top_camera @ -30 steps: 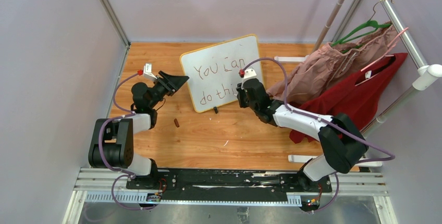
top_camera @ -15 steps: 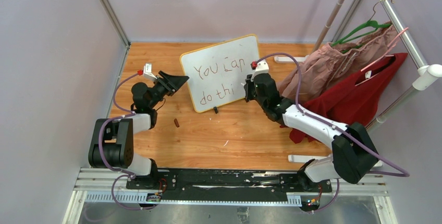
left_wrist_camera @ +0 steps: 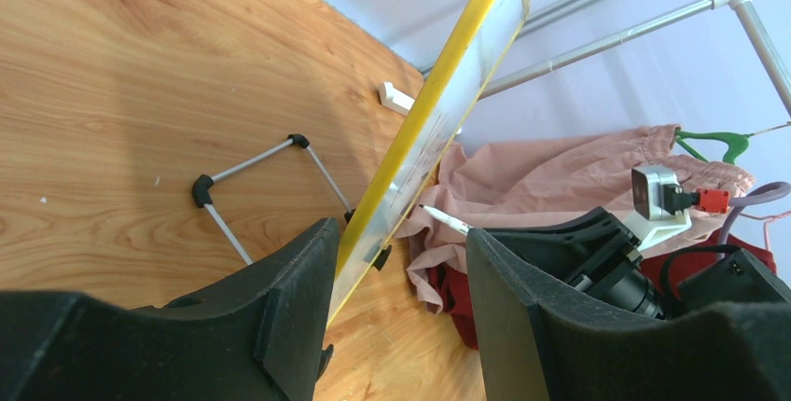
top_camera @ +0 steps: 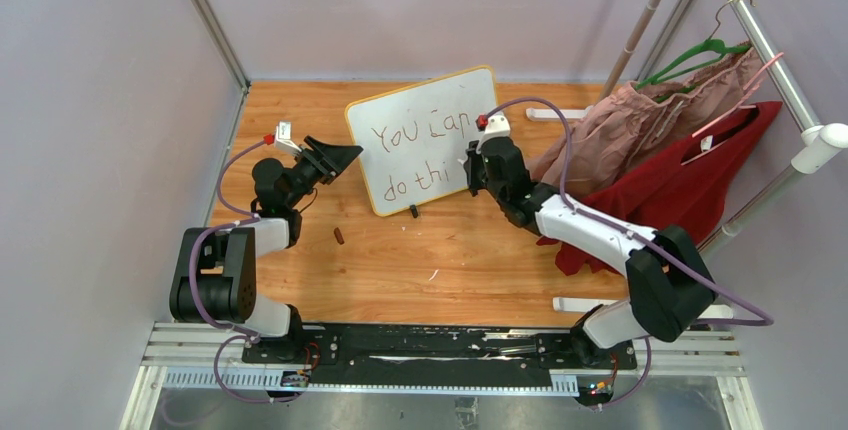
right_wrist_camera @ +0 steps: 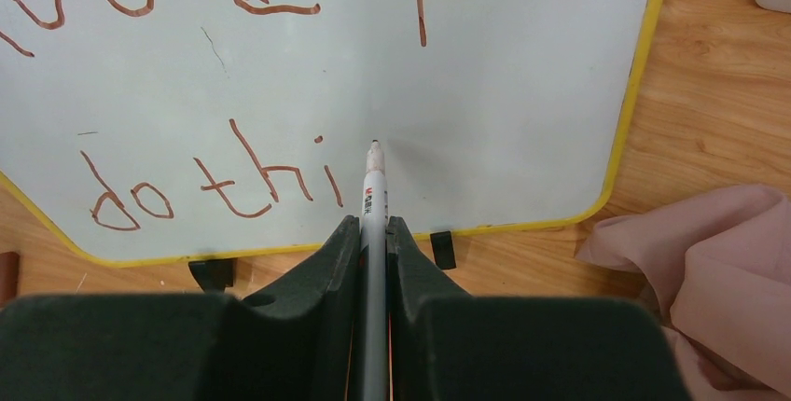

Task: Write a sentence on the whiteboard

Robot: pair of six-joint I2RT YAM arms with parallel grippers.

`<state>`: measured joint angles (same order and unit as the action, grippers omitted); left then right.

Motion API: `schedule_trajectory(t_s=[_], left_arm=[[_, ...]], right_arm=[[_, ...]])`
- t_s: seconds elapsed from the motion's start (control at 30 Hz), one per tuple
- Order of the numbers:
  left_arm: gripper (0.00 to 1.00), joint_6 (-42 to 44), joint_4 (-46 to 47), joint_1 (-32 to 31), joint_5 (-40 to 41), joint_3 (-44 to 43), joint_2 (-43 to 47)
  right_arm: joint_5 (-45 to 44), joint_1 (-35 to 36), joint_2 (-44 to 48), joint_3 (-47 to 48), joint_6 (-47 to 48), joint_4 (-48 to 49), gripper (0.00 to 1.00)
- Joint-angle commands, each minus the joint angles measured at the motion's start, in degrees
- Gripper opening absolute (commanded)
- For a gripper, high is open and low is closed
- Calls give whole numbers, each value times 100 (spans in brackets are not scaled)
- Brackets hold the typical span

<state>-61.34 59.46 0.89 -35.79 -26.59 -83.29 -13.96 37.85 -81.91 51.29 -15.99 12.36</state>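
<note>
Right end effector grips marker at whiteboard, pink cloth just beside.

On the right wrist camera I read reddish-brown handwriting on the whiteboard. The sentence stands in two lines. That view cuts off the upper line at the top edge, but from overhead I read it as "You can", with the c looking rather like an L. The lower line reads "do thi". The marker has a small red print on its white barrel, perhaps a brand, too small for me to read.
</note>
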Motion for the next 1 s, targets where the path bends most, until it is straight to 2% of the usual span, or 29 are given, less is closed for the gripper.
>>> schedule_trajectory(t_s=[0.0, 0.97], left_arm=[[57, 17, 215, -28, -82, 57, 80], [57, 8, 232, -28, -77, 57, 76]], right_arm=[[-29, -46, -103, 232, -82, 21, 0], [334, 75, -501, 429, 26, -225, 0]])
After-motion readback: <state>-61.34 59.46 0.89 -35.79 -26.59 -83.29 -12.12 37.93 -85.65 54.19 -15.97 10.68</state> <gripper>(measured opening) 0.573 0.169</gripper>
